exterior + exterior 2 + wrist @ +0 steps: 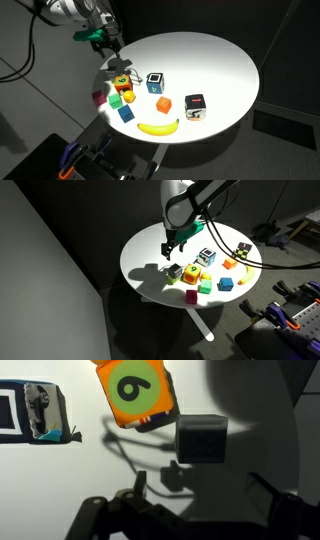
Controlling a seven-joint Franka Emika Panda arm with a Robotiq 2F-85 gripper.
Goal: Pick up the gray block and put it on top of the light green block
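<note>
Your gripper hangs above the round white table, close to the rim, clear of the surface. Jaws spread wide, nothing held. In the wrist view both fingers are dark shapes along the bottom edge, well apart, with mostly shadowed tabletop in the gap.

The gray block sits on the table just beyond that gap, roughly in line with its middle. Neither finger touches it. It lies square to the wrist camera, its top in shade.

The orange numbered cube is just beside it, up and to the left in the wrist view. The face you see there is orange with a green disc and a dark numeral, and the cube is turned slightly askew. In both exterior views its sides read orange and yellow. The two blocks are close; you cannot tell whether they touch.

Further left in the wrist view is the blue cube with a white face, apart from both.

Out across the table, in an exterior view:
- orange block near the middle
- red-black-white cube beside it
- banana near the rim
- small deeper-green block and blue block near the numbered cube
</note>
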